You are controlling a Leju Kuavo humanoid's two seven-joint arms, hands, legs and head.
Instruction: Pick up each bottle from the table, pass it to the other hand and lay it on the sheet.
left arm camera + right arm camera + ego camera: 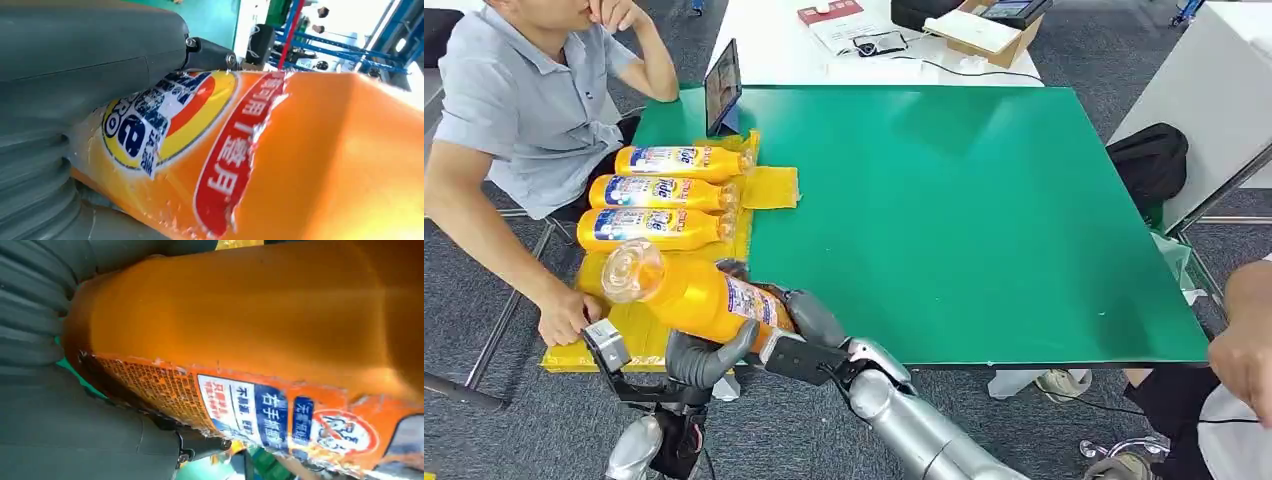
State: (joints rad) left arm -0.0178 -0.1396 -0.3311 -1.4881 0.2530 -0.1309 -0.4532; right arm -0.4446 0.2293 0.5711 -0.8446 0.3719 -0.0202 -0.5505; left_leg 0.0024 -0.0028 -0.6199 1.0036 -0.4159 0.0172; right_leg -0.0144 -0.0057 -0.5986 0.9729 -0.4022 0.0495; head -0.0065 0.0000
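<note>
Both hands, left hand point(709, 357) and right hand point(809, 325), grip one glossy orange plastic bottle point(694, 295).

Bright, even overhead light; soft shadows on the green worktop point(984, 220); both wrist views filled by the close bottle; glare at 2 o'clock.
</note>
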